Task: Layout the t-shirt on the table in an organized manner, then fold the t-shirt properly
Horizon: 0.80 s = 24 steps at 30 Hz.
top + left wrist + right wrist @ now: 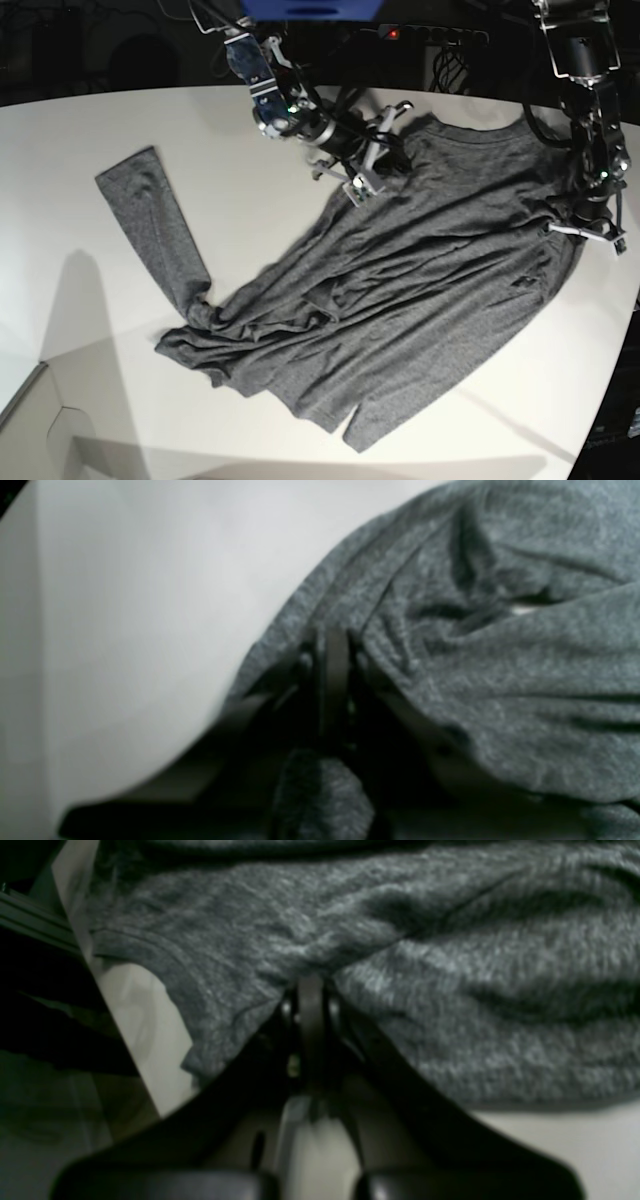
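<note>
The dark grey t-shirt (420,290) lies rumpled across the white table (120,120), one long sleeve (150,220) stretched out to the left. My right gripper (393,150) is at the shirt's far edge near the collar. In the right wrist view its fingers (310,990) are shut on a pinch of the knit fabric (450,990). My left gripper (582,228) is at the shirt's right side. Its fingers (334,650) are pressed together in a fold of the cloth (500,680), just over the table (150,605).
The table's curved edge (600,380) runs close to the shirt on the right. Its edge (80,935) also shows beside my right gripper. A pale box corner (40,420) sits at the front left. Cables and a power strip (430,35) line the dark back.
</note>
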Each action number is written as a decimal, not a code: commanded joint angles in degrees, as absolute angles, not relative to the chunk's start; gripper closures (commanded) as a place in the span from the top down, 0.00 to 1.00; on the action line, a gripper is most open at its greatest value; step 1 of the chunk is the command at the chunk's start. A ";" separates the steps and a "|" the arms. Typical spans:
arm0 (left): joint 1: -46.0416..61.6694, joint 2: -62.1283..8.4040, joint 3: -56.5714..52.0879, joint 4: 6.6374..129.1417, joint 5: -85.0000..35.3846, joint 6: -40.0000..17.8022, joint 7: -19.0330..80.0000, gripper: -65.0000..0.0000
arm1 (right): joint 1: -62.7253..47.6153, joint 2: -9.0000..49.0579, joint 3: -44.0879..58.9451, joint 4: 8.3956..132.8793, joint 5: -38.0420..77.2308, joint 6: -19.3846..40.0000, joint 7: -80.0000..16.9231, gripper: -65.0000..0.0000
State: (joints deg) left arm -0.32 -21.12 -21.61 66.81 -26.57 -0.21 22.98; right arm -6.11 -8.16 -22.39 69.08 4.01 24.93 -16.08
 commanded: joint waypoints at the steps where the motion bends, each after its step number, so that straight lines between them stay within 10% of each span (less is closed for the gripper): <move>1: -0.92 -22.29 -21.93 67.82 -26.59 -0.31 21.85 0.04 | -7.34 -6.81 -22.29 68.35 0.31 23.16 -23.34 0.00; 24: 4.62 -19.03 -21.49 81.45 -26.59 -0.31 21.93 0.04 | -9.19 -2.24 -8.22 76.35 0.31 23.16 -23.78 0.00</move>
